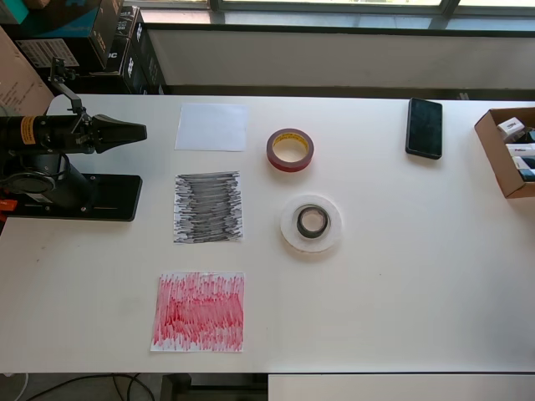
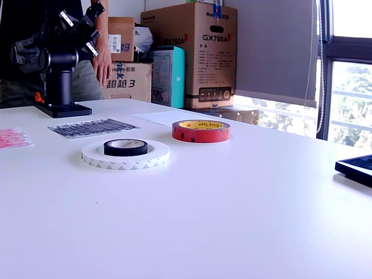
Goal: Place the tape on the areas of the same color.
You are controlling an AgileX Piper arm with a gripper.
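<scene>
The red roll (image 1: pixel 290 149) with a yellowish core lies flat right of the plain white sheet (image 1: pixel 212 127). Below it, the small black roll (image 1: pixel 313 221) sits inside the wide white ring (image 1: pixel 288 225). In the exterior view the black roll (image 2: pixel 125 147) rests within the white ring (image 2: pixel 125 158), with the red roll (image 2: pixel 200 131) behind them. The black-scribbled sheet (image 1: pixel 208 207) and the red-scribbled sheet (image 1: pixel 199 312) lie in a column under the white sheet. My gripper (image 1: pixel 140 131) hovers at the overhead view's left, fingers together, holding nothing, left of the white sheet.
The arm's black base (image 1: pixel 71 196) stands at the table's left edge in the overhead view. A black phone (image 1: pixel 424 127) lies at the upper right, next to an open cardboard box (image 1: pixel 493 154) of small items. Cartons (image 2: pixel 189 55) and a standing person (image 2: pixel 103 55) are behind the table.
</scene>
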